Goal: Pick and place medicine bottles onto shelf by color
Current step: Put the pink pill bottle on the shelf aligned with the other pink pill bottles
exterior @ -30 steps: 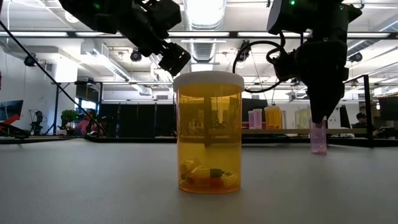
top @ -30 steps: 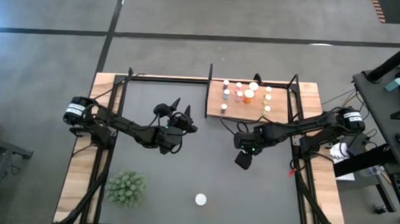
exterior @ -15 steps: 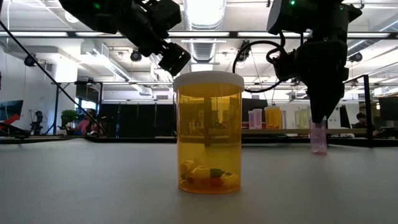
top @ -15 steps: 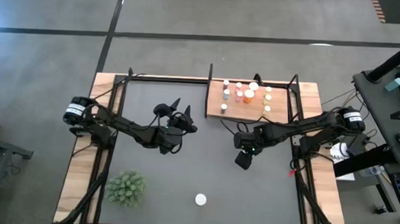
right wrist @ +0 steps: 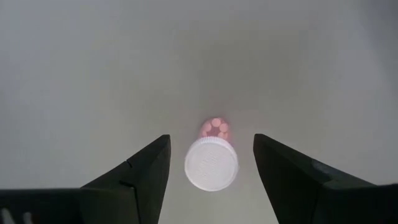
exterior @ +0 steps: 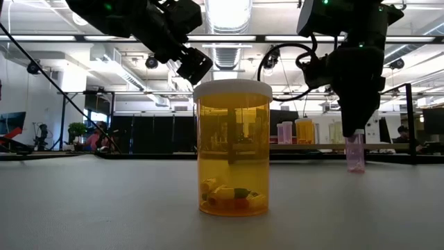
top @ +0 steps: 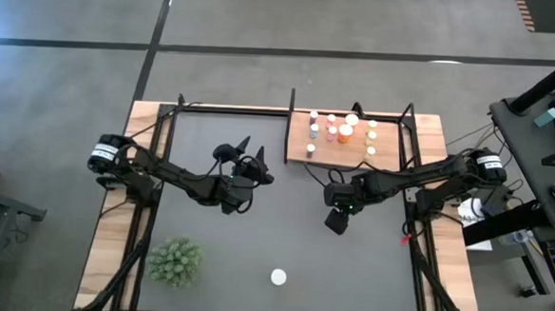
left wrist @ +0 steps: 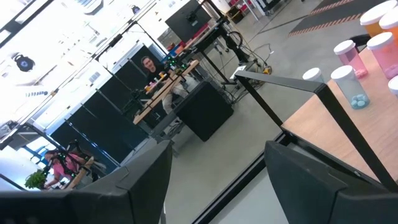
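The table [top: 283, 232] carries a dark mat, and the shelf [top: 342, 151] at its far edge serves as landmark; most of the medicine bottles [top: 341, 130] already stand on it in colour groups. Just in front of the shelf, the right gripper [right wrist: 211, 163] hangs straight over a pink bottle [right wrist: 212, 162] standing upright on the mat. Its jaws are partly open, one on each side of the white cap, gripping nothing. The step in hand looks like the pick of this bottle: next, descend, close on it, then carry it to the pink group. The left gripper [top: 248, 164] waits well to the shelf's left, jaws open and empty. An orange bottle [top: 279, 277] stands far from the shelf, unsorted.
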Action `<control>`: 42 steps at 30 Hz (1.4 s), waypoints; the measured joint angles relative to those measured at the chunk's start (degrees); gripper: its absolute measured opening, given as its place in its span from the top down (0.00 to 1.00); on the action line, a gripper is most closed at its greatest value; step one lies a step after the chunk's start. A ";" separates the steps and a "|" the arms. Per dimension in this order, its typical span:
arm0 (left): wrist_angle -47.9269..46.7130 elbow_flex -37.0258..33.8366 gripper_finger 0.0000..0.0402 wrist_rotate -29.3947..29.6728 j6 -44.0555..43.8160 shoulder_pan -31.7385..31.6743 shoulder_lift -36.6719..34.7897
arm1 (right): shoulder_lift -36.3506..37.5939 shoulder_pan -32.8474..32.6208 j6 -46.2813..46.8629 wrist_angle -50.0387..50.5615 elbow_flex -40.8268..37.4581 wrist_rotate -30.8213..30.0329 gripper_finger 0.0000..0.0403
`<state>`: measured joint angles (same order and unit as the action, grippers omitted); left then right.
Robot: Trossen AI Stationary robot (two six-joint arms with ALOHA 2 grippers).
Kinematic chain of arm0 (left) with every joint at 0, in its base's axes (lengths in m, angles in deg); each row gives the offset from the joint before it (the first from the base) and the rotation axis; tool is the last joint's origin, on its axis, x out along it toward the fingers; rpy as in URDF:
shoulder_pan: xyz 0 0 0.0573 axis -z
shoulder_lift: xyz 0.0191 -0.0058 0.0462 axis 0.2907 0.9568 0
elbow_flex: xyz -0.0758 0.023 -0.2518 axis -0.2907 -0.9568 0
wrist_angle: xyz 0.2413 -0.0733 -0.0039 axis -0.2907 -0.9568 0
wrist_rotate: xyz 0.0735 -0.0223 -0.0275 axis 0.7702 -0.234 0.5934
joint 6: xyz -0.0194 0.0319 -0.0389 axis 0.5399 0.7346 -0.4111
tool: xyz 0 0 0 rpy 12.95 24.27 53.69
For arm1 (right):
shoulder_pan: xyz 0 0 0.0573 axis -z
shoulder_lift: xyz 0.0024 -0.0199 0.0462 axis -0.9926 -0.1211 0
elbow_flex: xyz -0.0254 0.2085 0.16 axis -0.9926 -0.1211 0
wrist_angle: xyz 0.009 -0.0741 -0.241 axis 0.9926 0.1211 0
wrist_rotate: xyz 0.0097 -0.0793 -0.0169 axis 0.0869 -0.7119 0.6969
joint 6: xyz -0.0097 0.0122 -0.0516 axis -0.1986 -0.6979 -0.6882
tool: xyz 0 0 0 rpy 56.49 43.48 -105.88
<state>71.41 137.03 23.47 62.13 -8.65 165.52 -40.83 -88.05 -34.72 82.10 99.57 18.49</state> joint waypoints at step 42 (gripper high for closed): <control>-0.01 -0.02 0.40 0.00 0.02 0.00 0.00 | 0.02 0.01 -0.66 0.07 0.04 0.89 0.71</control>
<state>71.40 137.01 23.47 62.15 -8.65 165.52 -40.81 -88.04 -35.38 82.16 99.61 19.38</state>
